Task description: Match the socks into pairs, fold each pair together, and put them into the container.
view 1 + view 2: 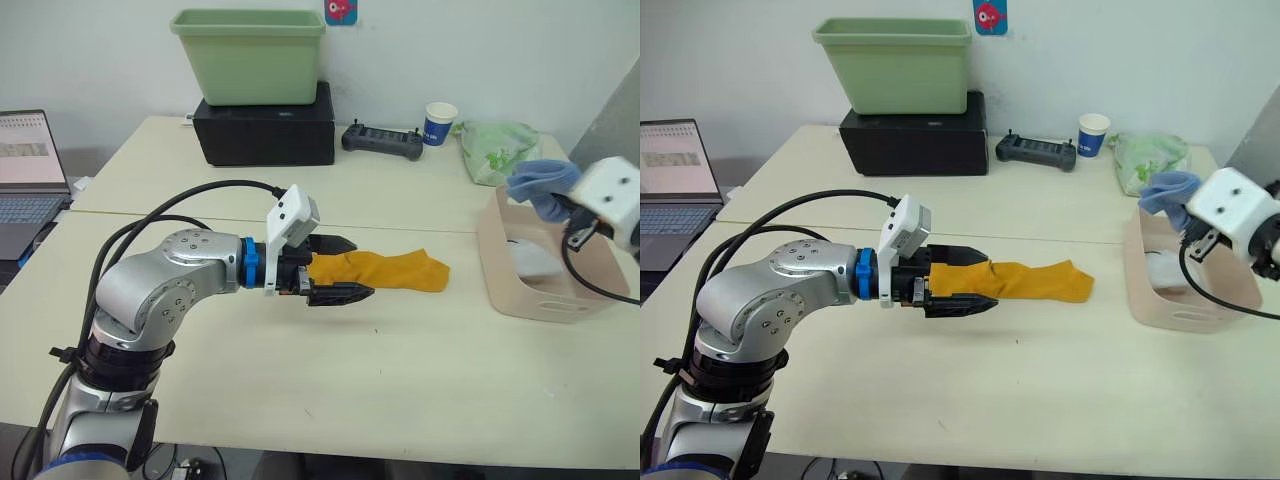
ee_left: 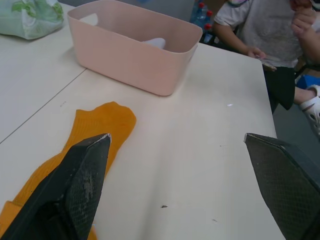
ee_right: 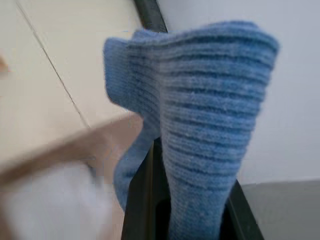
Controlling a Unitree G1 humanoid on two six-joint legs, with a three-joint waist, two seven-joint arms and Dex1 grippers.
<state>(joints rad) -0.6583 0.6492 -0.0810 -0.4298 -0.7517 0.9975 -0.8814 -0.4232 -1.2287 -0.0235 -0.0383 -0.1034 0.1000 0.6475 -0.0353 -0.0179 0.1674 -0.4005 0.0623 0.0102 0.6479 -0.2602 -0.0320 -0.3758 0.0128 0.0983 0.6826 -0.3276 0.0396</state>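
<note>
Socks status: right gripper point(image 3: 175, 220) fingers clenched on blue sock point(image 3: 200, 125), hanging over pink basket point(image 1: 520, 290). Left gripper point(image 1: 335, 268) fingers spread wide well above yellow sock point(image 1: 385, 270) flat on bench point(image 1: 300, 380). I reckon it's light, floppy, so pinch mid-fold.

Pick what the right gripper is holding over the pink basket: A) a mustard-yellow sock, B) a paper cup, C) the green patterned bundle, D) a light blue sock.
D: the right gripper is shut on a light blue sock, holding it above the pink basket; the mustard-yellow sock lies on the table at the open left gripper.
</note>
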